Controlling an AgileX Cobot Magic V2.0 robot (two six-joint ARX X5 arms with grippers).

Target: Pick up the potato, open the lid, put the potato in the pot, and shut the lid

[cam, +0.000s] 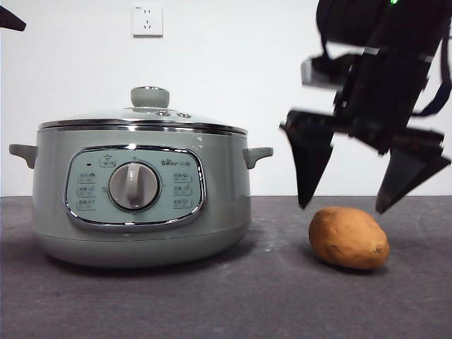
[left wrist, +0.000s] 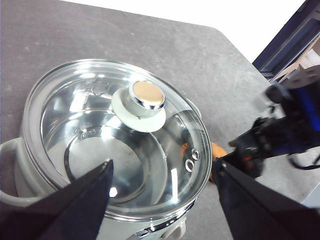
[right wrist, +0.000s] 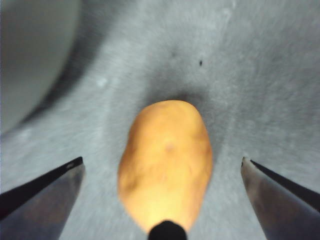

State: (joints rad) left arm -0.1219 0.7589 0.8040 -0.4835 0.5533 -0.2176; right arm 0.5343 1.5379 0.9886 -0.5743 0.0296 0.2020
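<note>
pot (right wrist: 30, 55): blurred, cut by frame | potato (left wrist: 218, 150): mostly behind lid (left wrist: 120, 135) | panel labels (cam: 182, 189): unreadable

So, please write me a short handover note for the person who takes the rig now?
Right gripper: jaws open, just above the potato, not touching it.
Left gripper: jaws open, raised to the left of the pot, holding nothing.
Potato lies on the table beside the pot. Lid sits closed on the pot.
Done: nothing yet.
Left: grasp potato, lift lid, put potato in, close lid.
</note>
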